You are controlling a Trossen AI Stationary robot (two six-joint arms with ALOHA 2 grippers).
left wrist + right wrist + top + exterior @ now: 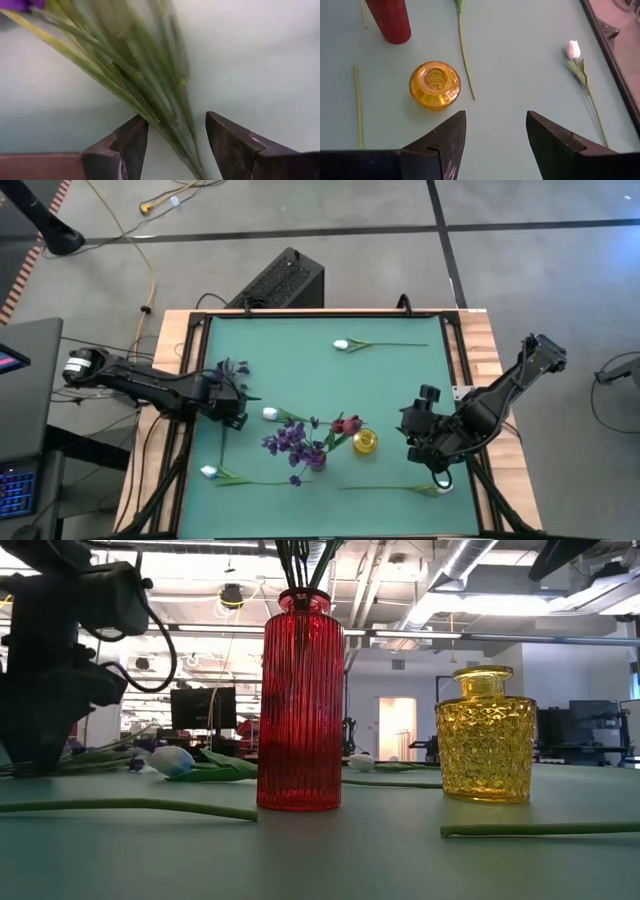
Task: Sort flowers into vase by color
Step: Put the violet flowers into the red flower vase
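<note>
Left arm reaches in low from the table's left edge, stretched almost flat, its left gripper (238, 402) parked at the purple flower (232, 368) on the left side of the mat. In its wrist view the fingers (131, 142) stand parted around a sheaf of green stems (145, 85); they straddle it, not pinched shut. Right arm folds in from the right edge, elbow bent, right gripper (412, 430) hovering just right of the yellow vase (366, 442), jaws spread wide and holding nothing.

The surface is a green mat (400, 385) on a wooden-edged table, grey floor around it; across the table, an open office with ceiling pipes and monitors.

The red vase (296, 700) stands upright mid-mat, already holding purple blooms (290, 440) and a maroon bloom (347, 424). White tulips lie flat: one (342, 345) near the far edge, stem running right; one (208, 472) front left, stem running right; one (270, 414) beside the red vase.
</note>
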